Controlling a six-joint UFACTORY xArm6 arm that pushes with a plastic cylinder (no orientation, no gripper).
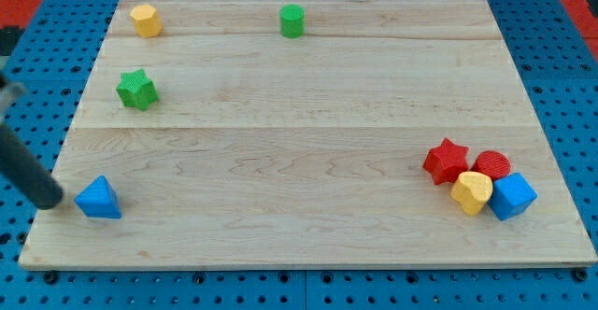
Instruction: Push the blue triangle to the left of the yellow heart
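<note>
Barely begun: blue triangle (98,199) near the board's bottom-left corner, tip (51,201) just beside it on the view's left, no jaws on this rod, yellow heart (471,193) well apart at right among red and blue blocks.

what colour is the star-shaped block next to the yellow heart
Red: the red star sits just up-left of the yellow heart, clearest in the camera view.

Looks like a lab bench: pale wooden counter (308,114) laid over a blue perforated mounting board (561,86), small test blocks scattered.
</note>
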